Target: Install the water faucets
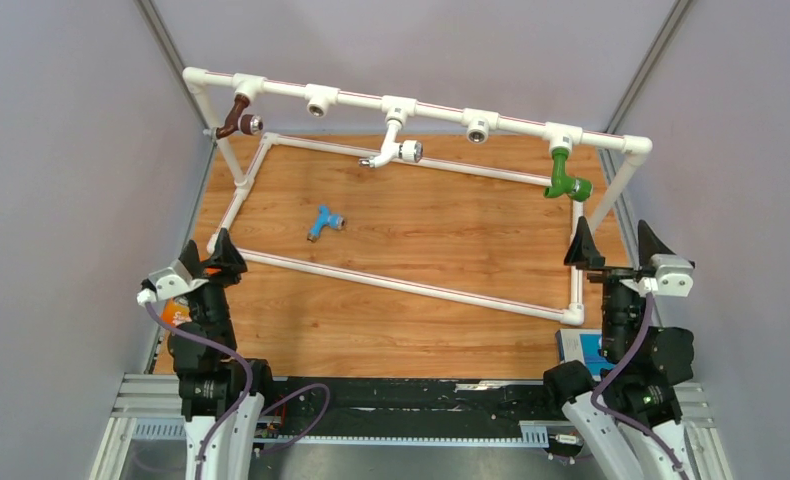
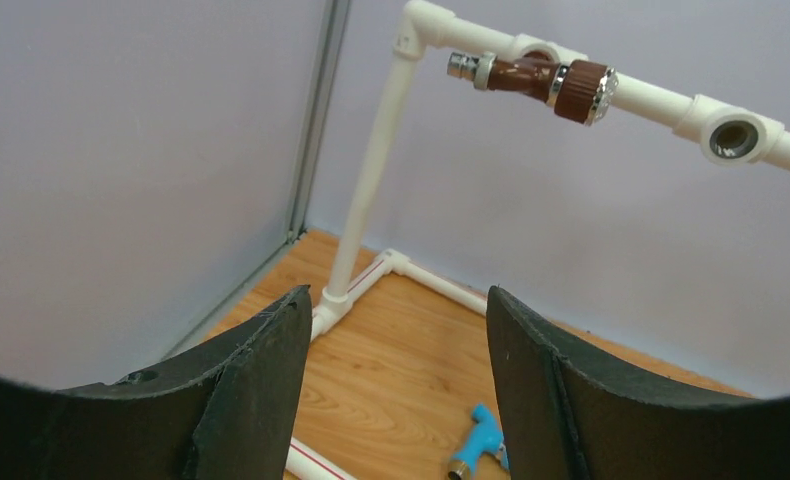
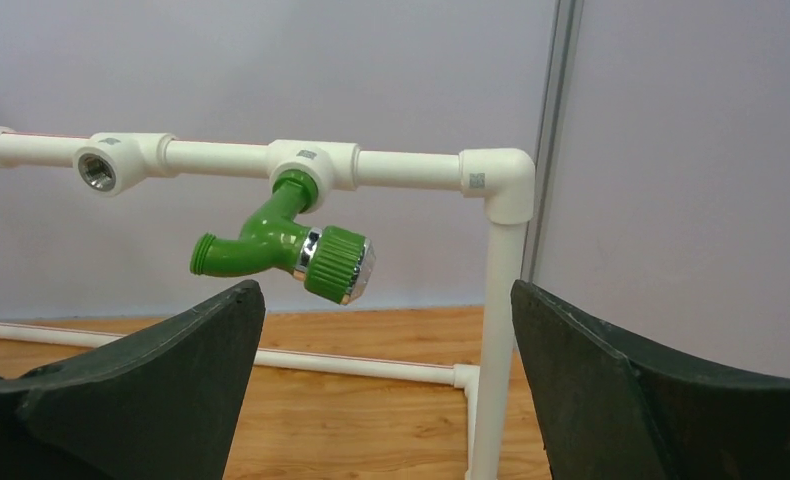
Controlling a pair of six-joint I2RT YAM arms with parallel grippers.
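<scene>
A white pipe frame's top rail [image 1: 431, 108] carries three faucets. The dark brown one [image 1: 241, 120] [image 2: 541, 80] is at the left, the white one [image 1: 391, 148] in the middle, and the green one [image 1: 563, 180] [image 3: 281, 245] at the right. Two tee sockets [image 1: 318, 103] [image 1: 479, 127] between them are empty. The light blue faucet [image 1: 323, 222] [image 2: 478, 445] lies loose on the wooden board. My left gripper [image 1: 223, 258] [image 2: 396, 300] is open and empty, at the frame's near left corner. My right gripper [image 1: 611, 235] [image 3: 383, 290] is wide open and empty, near the right post.
The frame's base pipes [image 1: 401, 283] form a rectangle on the wooden board [image 1: 421, 320]. Upright posts [image 2: 371, 170] [image 3: 499, 330] stand midway along the side pipes. Grey walls close in on both sides and behind. A blue object [image 1: 583, 347] lies by the right arm's base.
</scene>
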